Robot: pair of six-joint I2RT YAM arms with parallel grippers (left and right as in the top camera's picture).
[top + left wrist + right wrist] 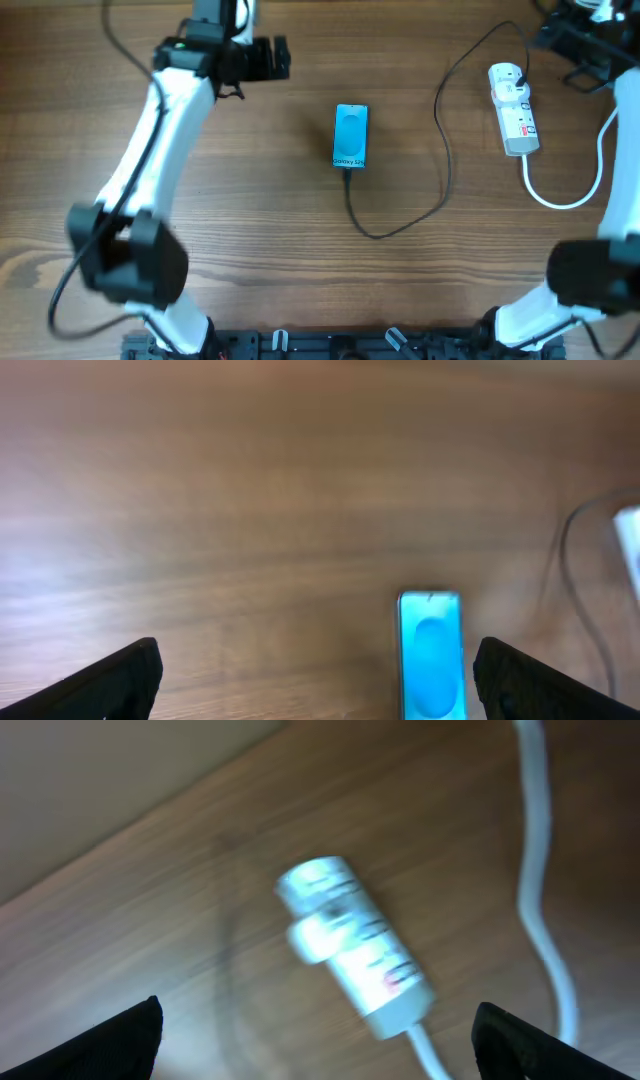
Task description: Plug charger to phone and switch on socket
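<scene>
The socket (513, 108) lay on the counter (250, 220) at right, long axis front to back, close before the right hand (315, 1032), which hung open and empty. The left hand (315, 665), likewise released, sat well apart, nearer the phone (350, 135).

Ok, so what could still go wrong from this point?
1. The charger lies in a slack loop between the phone and the socket. An arm catching it could tug the connector, which seems to sit at the phone's end, out.
2. Nothing visible holds the socket down. If the open right gripper presses the switch off-centre, the socket may slide rather than toggle.
3. The white cord curves close to the right arm and might snag.
</scene>
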